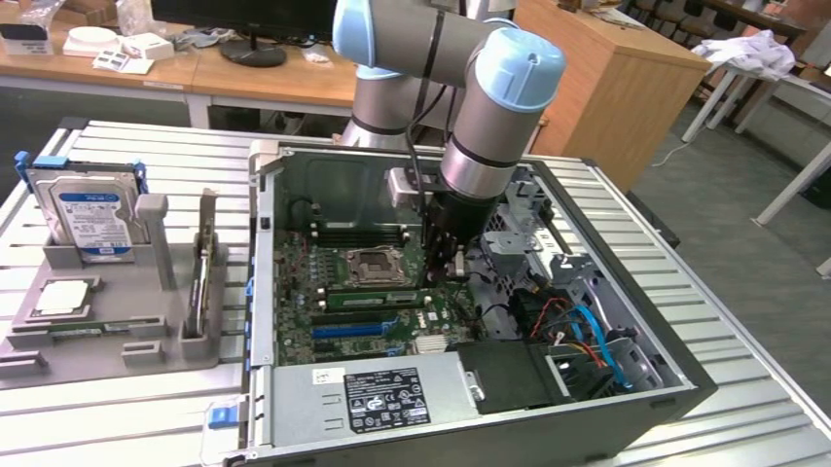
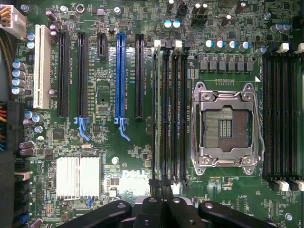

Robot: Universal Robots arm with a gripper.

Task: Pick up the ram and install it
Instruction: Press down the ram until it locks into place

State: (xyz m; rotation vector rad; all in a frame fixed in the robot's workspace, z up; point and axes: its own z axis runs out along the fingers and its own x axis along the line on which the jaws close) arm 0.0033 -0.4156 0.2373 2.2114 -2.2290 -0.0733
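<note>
Exterior view: one arm [image 1: 500, 117] reaches into one open computer case [image 1: 675, 384]. Its one tool [image 1: 449, 275] is closed, fingers pressed together. One ram [image 1: 370, 299] lies along four memory slots [image 2: 171, 114], just beside one processor socket [image 1: 370, 263], near the tool. One hard drive [image 1: 89, 219] stands well apart.

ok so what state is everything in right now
case: open, side off
gripper: shut, over the memory slots
socket: empty, frame down
ram: looks seated in a slot by the socket
hard drive: upright in its holder
</note>
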